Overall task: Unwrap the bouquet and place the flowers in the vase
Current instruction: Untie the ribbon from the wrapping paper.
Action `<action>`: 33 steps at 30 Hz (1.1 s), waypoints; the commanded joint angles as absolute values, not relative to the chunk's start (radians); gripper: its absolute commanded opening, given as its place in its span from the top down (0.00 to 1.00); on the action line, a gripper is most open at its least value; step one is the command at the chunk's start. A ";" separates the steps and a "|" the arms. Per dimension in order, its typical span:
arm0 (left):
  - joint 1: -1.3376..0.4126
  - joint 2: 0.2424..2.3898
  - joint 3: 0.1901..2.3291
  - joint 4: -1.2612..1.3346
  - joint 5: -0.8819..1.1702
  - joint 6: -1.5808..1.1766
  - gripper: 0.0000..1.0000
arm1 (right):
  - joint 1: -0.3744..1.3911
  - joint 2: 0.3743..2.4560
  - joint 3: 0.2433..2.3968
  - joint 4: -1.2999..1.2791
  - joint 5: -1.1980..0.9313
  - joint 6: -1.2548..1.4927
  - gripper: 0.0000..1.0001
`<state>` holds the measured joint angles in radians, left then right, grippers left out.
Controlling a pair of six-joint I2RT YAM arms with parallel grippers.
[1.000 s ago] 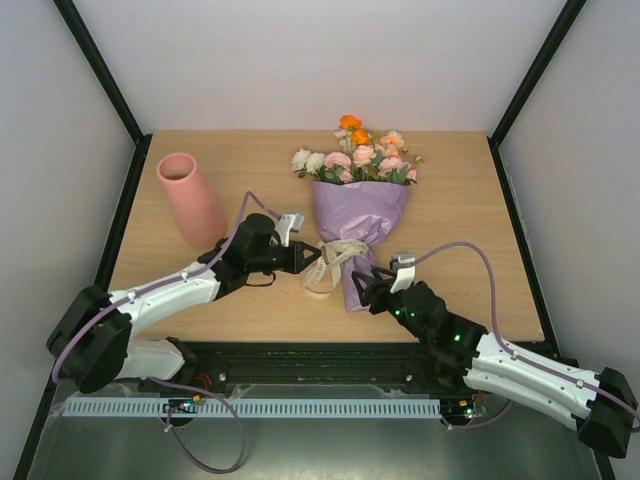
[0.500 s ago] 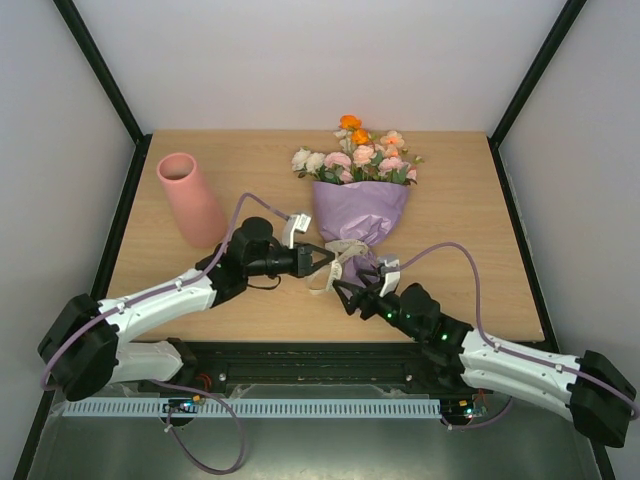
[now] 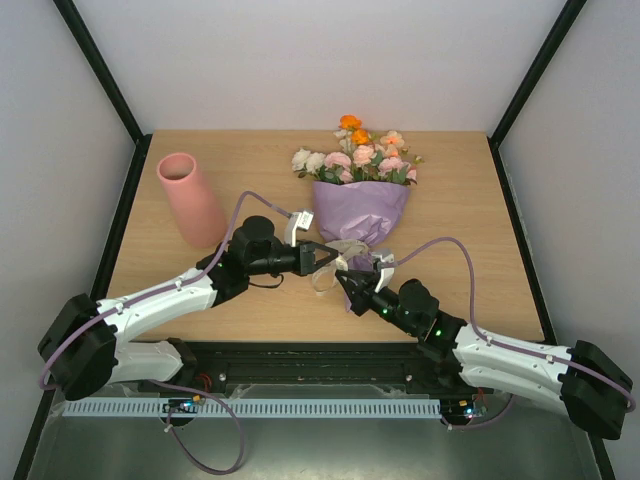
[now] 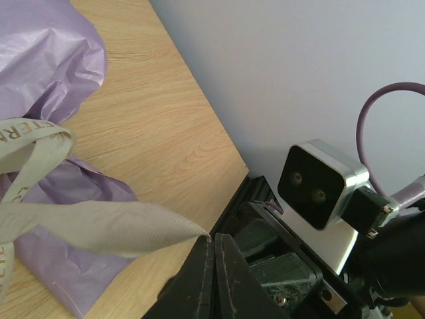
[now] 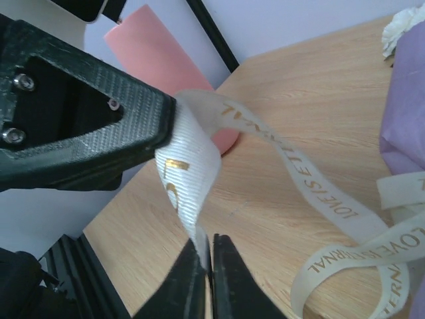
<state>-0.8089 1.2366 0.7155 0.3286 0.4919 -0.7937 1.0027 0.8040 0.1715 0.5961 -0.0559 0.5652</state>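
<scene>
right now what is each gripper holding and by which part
The cream ribbon, held by both: the left gripper pinches one strand, and the right gripper pinches the same strand just beside it.

Pale wood-grain rectangular tabletop [image 3: 460,200], boxed in by plain white walls [image 3: 320,60] on three sides. Black metal frame posts [image 3: 102,68] rising from the far corners (evenly lit). Black rail [image 3: 320,352] along the table's near edge.

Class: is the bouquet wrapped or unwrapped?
Wrapped: lilac paper is coned around the stems of the bouquet; only the blooms show.
</scene>
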 commanded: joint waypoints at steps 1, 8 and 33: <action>-0.814 1.215 0.742 0.339 0.481 -0.790 0.98 | 1.006 0.773 0.216 0.605 -0.062 0.569 0.99; -0.814 1.142 0.759 0.203 0.355 -0.737 0.55 | 1.005 0.646 0.281 0.444 0.130 0.593 0.99; -0.801 1.211 0.617 0.100 0.013 -0.582 0.34 | 0.867 0.905 1.096 0.582 1.154 -0.432 0.99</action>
<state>-0.8078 1.1408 0.6380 0.0265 0.0502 -0.6075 0.9710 0.8707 1.0428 0.4870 1.0573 -0.2554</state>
